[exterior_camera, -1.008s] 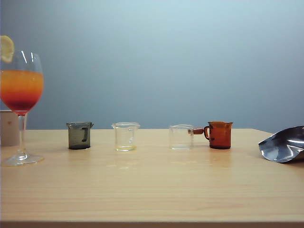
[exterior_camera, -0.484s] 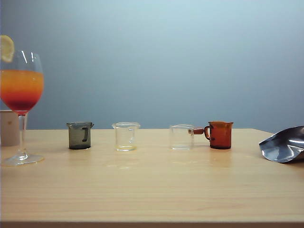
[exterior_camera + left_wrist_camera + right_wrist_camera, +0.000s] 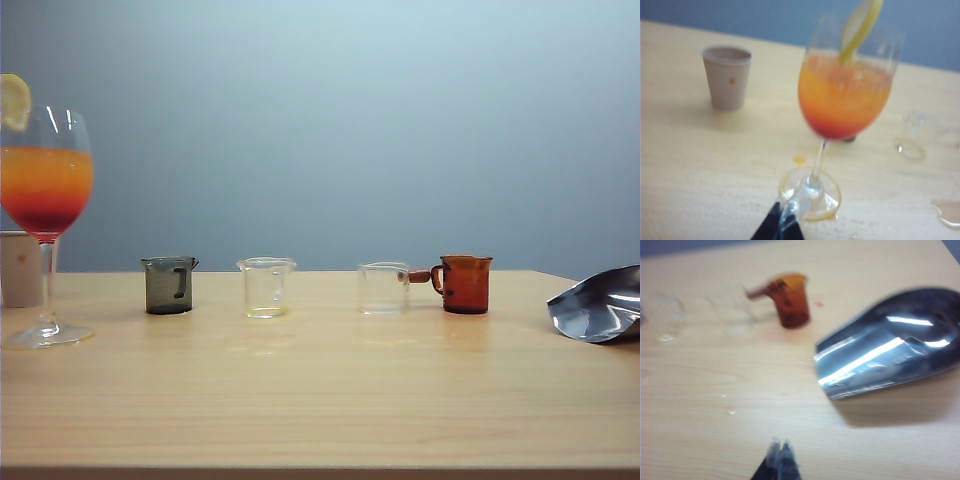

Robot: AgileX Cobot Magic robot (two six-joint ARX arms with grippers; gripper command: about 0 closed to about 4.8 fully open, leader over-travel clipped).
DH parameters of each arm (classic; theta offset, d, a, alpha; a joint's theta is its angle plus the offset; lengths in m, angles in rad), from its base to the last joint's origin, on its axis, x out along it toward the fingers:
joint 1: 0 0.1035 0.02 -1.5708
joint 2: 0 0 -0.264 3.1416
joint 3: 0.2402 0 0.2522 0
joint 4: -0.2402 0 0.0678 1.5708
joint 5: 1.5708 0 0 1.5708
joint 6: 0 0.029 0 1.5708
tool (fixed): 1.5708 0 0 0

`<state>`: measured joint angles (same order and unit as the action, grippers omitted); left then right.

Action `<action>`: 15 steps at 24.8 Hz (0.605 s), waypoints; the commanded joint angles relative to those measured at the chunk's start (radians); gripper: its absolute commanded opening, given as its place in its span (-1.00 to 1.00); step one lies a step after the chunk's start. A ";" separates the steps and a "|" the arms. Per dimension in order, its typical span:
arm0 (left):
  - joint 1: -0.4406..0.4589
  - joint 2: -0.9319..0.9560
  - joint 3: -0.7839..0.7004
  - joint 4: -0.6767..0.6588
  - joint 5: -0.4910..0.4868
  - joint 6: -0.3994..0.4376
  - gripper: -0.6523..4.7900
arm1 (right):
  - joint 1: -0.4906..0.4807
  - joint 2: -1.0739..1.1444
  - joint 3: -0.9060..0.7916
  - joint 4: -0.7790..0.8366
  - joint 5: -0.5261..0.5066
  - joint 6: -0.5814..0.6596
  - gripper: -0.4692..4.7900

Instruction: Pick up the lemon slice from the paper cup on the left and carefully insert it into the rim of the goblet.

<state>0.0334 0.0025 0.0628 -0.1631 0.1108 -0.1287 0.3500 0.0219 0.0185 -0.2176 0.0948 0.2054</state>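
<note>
1. The bench [image 3: 320, 390] of pale wood fills the lower half of the exterior view; neither arm shows there.
2. The goblet [image 3: 45, 190] stands at the far left of the exterior view, its left side cut by the frame edge, holding an orange-to-red drink. In the left wrist view its rim is blurred.
3. A shiny metal scoop [image 3: 598, 303] lies at the right edge, partly cut off.
4. The paper cup [image 3: 20, 268] stands behind the goblet's stem, half out of frame; the left wrist view shows it whole, apart from the goblet.
5. Four small beakers stand in a row: a grey beaker [image 3: 168, 285], a clear beaker [image 3: 265, 287], a second clear beaker [image 3: 382, 288] that is faint, and an amber beaker [image 3: 464, 284].
6. The lemon slice [image 3: 14, 102] sits on the goblet's rim, tilted, its left edge cut off.
7. The left hand [image 3: 782, 225] hangs near the goblet's foot, tips together, holding nothing.
8. The right hand [image 3: 779, 455] hangs over bare bench near the scoop, tips together, blurred, holding nothing.
</note>
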 commanded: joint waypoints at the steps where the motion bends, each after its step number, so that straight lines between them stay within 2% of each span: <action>1: 0.001 -0.001 -0.029 0.061 -0.003 -0.003 -0.78 | -0.001 0.003 -0.008 0.016 -0.022 0.003 -0.84; 7: 0.001 -0.001 -0.053 0.074 -0.021 -0.002 -0.78 | -0.012 0.003 -0.008 0.016 -0.019 -0.027 -0.84; 9: 0.001 -0.001 -0.053 0.081 -0.021 -0.003 -0.78 | -0.013 0.003 -0.008 0.020 0.008 -0.026 -0.47; 15: 0.002 -0.001 -0.053 0.071 -0.021 -0.002 -0.78 | -0.013 0.001 -0.008 0.020 0.008 -0.026 -0.48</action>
<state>0.0334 0.0017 0.0071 -0.0978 0.0929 -0.1287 0.3378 0.0238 0.0135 -0.1989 0.0956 0.1787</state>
